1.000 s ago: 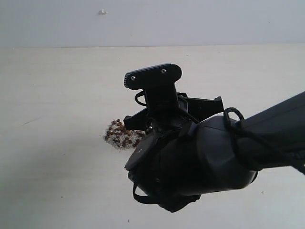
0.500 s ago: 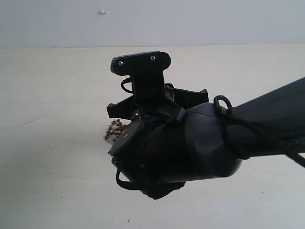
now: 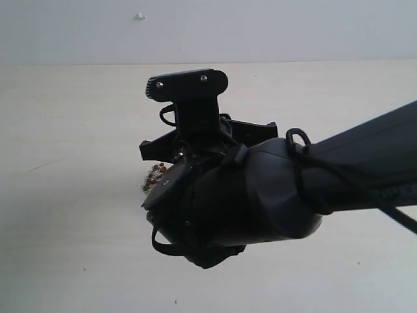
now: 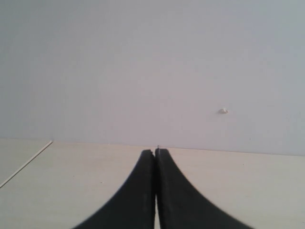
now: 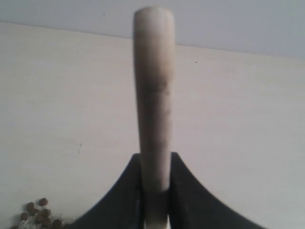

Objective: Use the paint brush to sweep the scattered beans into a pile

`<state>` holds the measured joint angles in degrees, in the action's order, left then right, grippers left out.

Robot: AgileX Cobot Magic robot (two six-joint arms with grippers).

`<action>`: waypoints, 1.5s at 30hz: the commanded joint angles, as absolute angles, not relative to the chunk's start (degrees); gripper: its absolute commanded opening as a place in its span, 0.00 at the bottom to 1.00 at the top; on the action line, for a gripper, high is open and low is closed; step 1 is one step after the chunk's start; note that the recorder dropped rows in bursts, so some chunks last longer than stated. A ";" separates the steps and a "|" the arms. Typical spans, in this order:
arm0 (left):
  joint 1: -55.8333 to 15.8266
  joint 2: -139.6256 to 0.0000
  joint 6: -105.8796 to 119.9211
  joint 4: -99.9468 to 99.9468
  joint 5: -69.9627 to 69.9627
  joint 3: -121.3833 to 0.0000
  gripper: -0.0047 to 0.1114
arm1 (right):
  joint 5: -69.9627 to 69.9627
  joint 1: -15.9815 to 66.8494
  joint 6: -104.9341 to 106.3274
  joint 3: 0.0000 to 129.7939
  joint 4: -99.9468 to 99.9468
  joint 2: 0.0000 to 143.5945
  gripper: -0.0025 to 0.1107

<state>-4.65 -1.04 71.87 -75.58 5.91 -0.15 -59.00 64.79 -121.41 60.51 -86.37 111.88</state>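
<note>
The paint brush (image 5: 153, 90) shows only as its pale wooden handle, which sticks out between the fingers of my right gripper (image 5: 155, 160); the gripper is shut on it. Ferrule and bristles are hidden. A few brown beans (image 5: 40, 211) with off-white grains lie on the table beside that gripper. In the exterior view the bulky black right arm (image 3: 260, 195) covers most of the pile (image 3: 154, 172), leaving only its left edge showing. My left gripper (image 4: 156, 152) is shut with nothing in it and hangs over bare table, out of the exterior view.
The pale wooden table (image 3: 71, 117) runs back to a grey wall with a small white mark (image 3: 139, 15). The wrist camera mount (image 3: 187, 85) rises above the right arm. A thin seam (image 4: 26, 162) crosses the tabletop near the left gripper.
The right arm has slid to the left with the brush, so it now hides more of the pile. The left gripper stays shut.
</note>
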 commanded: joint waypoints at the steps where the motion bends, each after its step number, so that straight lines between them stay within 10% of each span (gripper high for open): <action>1: -4.76 -0.69 71.95 -75.55 5.54 0.00 0.04 | -58.20 64.99 -121.65 63.36 -86.86 114.32 0.02; 32: -4.76 -0.69 71.95 -75.55 5.54 0.00 0.04 | -59.26 65.51 -112.03 69.11 -84.27 109.87 0.02; 45: -4.76 -0.69 71.95 -75.55 5.54 0.00 0.04 | -51.59 61.25 -73.92 68.98 -74.11 95.78 0.02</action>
<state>-4.65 -1.04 71.87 -75.58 5.91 -0.15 -55.04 63.86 -86.59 68.67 -79.28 99.12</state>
